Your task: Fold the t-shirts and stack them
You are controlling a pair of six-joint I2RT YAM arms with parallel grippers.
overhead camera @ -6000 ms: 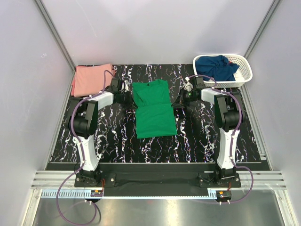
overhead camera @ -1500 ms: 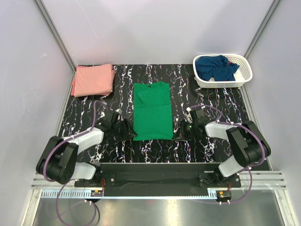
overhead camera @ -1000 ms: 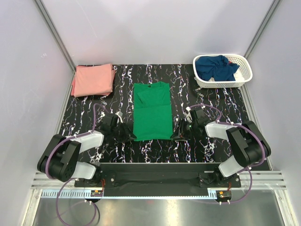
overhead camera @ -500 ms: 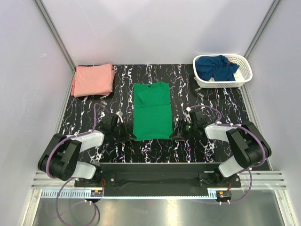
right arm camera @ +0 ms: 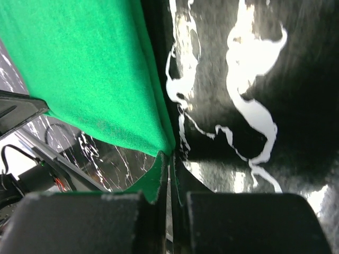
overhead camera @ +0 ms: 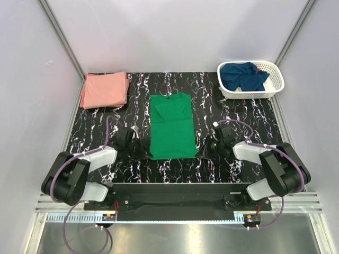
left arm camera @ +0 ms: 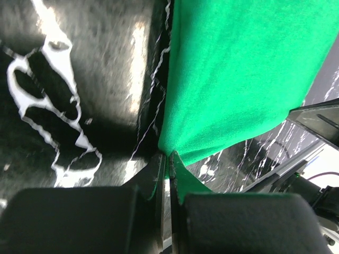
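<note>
I've got both arms low at the near hem of the green t-shirt [overhead camera: 170, 127], which lies flat mid-desk. The left gripper [left arm camera: 167, 165] is pinched closed on the cloth's near-left corner, and the right gripper [right arm camera: 169, 165] is pinched closed on the near-right. It's light, limp cotton, so I judge these corners the right hold; lifted unevenly, it would sag and crease. The salmon t-shirt [overhead camera: 105, 90] sits folded at the far-left corner. The navy t-shirt [overhead camera: 242, 75] is bunched in the white basket [overhead camera: 251, 94] at the far-right corner.
</note>
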